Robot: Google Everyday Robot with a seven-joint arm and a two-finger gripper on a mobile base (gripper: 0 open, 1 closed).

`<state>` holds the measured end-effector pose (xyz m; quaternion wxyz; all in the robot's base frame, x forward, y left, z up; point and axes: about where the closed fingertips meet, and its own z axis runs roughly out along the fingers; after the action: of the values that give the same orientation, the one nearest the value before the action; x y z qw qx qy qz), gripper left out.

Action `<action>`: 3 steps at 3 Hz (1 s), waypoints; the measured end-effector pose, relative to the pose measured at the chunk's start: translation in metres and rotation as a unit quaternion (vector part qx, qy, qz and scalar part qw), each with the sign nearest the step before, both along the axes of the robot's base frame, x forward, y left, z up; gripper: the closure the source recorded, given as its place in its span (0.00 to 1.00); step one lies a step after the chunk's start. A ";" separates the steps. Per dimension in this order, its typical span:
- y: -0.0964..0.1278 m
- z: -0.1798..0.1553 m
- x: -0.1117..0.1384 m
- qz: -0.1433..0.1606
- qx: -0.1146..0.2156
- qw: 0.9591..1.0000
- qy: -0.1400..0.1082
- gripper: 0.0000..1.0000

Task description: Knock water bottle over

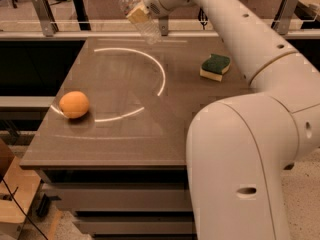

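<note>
At the worktop's (125, 144) far edge, your hand (140, 13) meets the bottle (148, 30), which tilts with its cap to the left. The hand grips it.

At the far edge of the tabletop (125, 139), the pincer (141, 11) grips a tilted water bottle (148, 29). The robot arm (240, 29) crosses above the right side. An orange (74, 104) occupies the near left, and a green-topped sponge (216, 66) lies at the far right. The middle of the surface between them lies open. A railing (50, 34) runs just beyond the far edge.
</note>
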<state>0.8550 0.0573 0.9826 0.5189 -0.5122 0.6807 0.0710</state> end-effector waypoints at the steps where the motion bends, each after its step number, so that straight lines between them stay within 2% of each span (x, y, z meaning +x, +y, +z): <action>1: -0.008 -0.006 -0.019 0.030 -0.104 0.994 0.012 1.00; 2: -0.010 -0.030 -0.038 0.065 -0.199 0.977 0.046 0.82; 3: -0.011 -0.057 -0.061 0.105 -0.261 0.955 0.093 0.58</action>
<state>0.7941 0.0461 0.9253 0.2911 -0.6894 0.6633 -0.0074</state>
